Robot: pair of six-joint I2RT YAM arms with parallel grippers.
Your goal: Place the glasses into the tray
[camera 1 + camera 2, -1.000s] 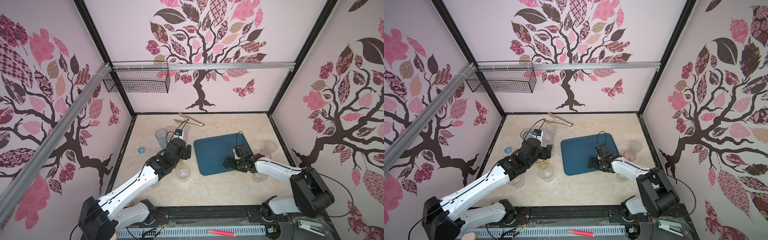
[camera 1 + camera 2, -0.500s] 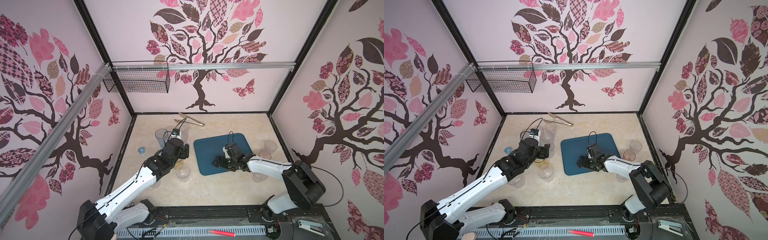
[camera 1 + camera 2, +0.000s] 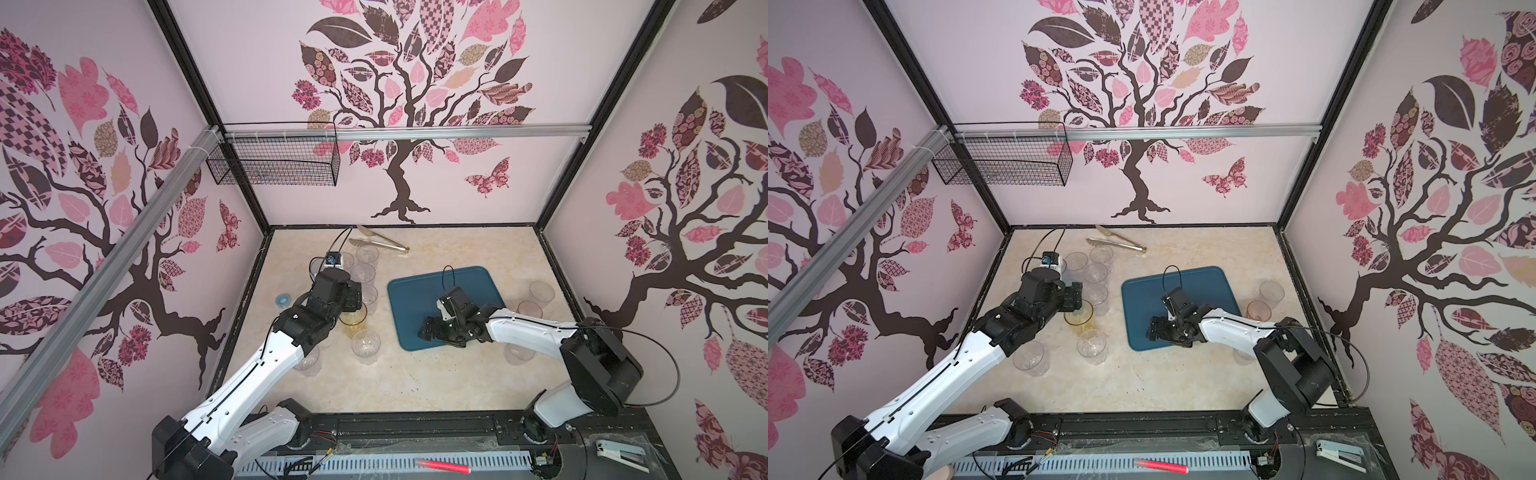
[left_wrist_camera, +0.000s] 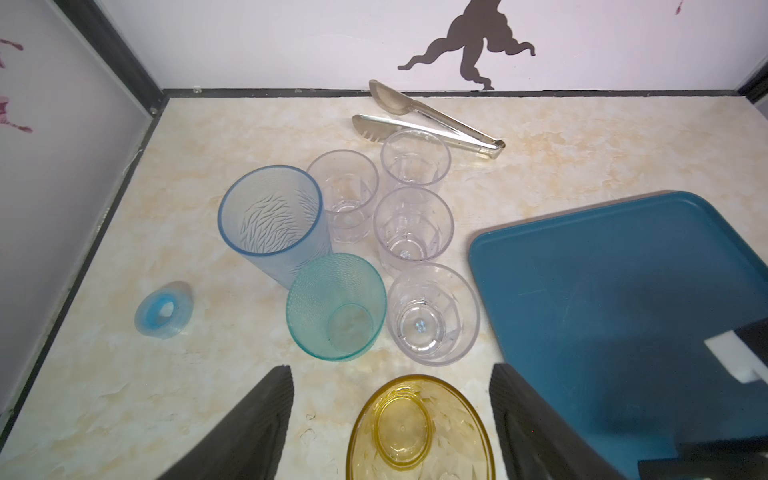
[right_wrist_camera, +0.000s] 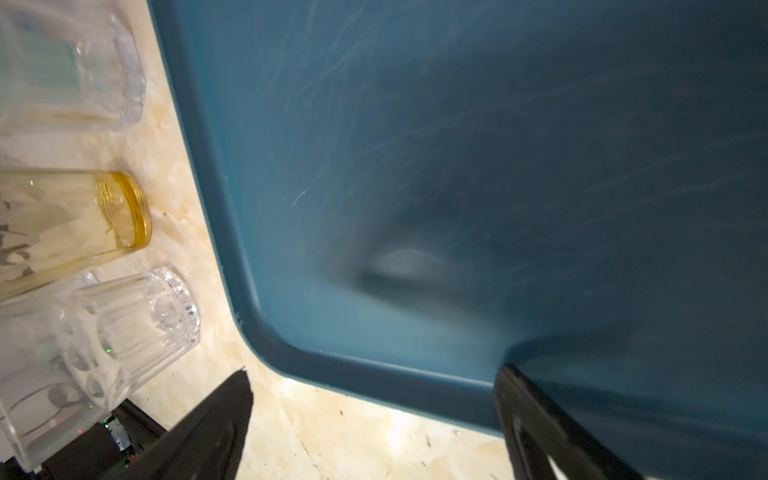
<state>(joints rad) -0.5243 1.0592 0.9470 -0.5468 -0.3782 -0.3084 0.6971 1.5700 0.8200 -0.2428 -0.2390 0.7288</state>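
Note:
The dark teal tray (image 3: 469, 286) (image 3: 1200, 286) lies bare right of centre. Left of it stands a cluster of glasses: a tall blue one (image 4: 270, 212), a teal one (image 4: 336, 307), several clear ones (image 4: 432, 316) and an amber one (image 4: 419, 428) (image 3: 354, 319). My left gripper (image 4: 390, 370) (image 3: 353, 295) is open above the amber glass, a finger to each side, not touching it. My right gripper (image 5: 374, 372) (image 3: 428, 332) is open and empty low over the tray's front left corner (image 5: 374, 382), one finger over the table, one over the tray.
Metal tongs (image 3: 380, 243) lie at the back. A blue tape ring (image 3: 284, 300) sits near the left wall. Two clear glasses (image 3: 365, 347) (image 3: 307, 361) stand in front of the cluster. A pink glass (image 3: 529, 309) and clear ones (image 3: 541, 291) stand right of the tray.
My right gripper has slid left across the tray to its front left corner. The left gripper has shifted slightly left over the amber glass. No glass has moved.

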